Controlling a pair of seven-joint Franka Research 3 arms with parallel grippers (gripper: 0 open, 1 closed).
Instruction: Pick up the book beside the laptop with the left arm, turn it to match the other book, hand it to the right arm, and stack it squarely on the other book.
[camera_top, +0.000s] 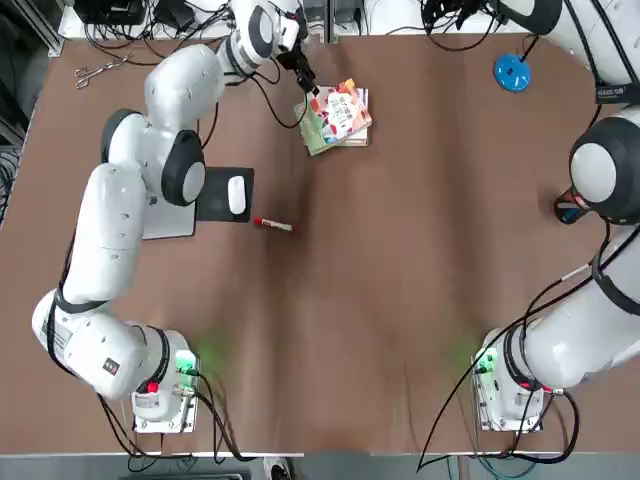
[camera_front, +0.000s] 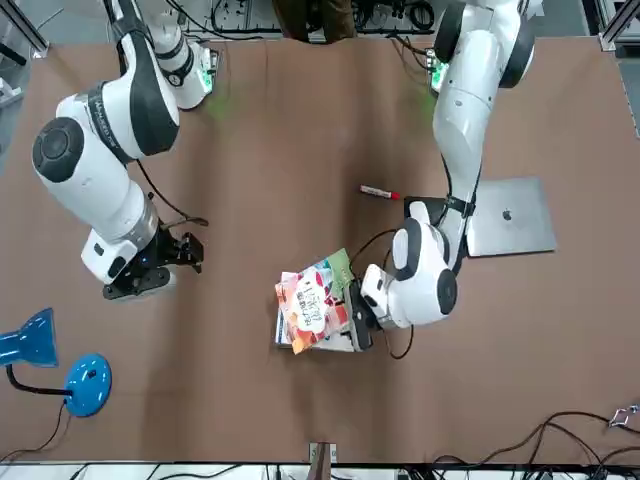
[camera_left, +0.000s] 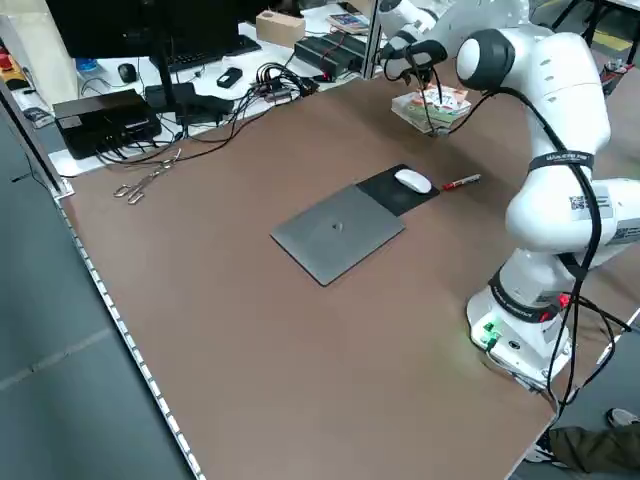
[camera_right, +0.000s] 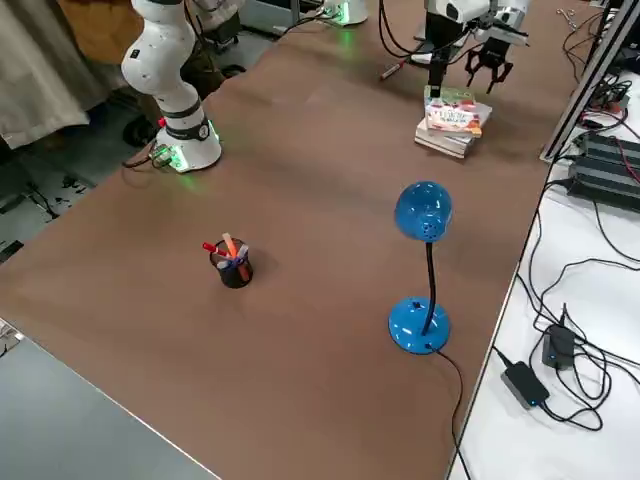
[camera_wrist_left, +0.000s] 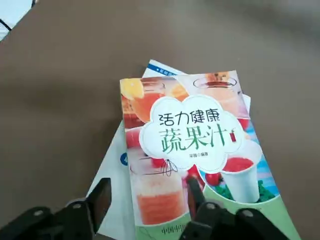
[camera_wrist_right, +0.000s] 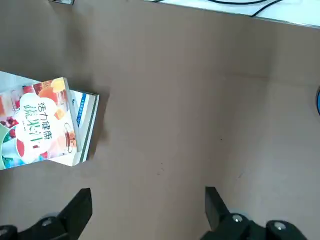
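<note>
The book (camera_top: 342, 112), with its colourful juice cover, lies flat on top of the other book (camera_wrist_left: 112, 170), turned a little askew so the white cover shows past its edges. My left gripper (camera_wrist_left: 146, 197) hovers open at the end of the stack nearest the left arm, fingers (camera_wrist_left: 100, 200) apart and holding nothing; the front view shows it too (camera_front: 357, 305). The right gripper (camera_wrist_right: 146, 207) hangs open and empty over bare table at the robot's right (camera_front: 185, 250). The laptop (camera_left: 335, 235) lies closed, partly hidden by the left arm in the top view.
A black mousepad with a white mouse (camera_top: 236, 194) sits beside the laptop, and a red marker (camera_top: 272, 224) lies just past it. A blue desk lamp (camera_top: 511, 71) stands at the far right. A pen cup (camera_right: 232, 262) stands on the right side. Scissors (camera_top: 95, 70) lie far left.
</note>
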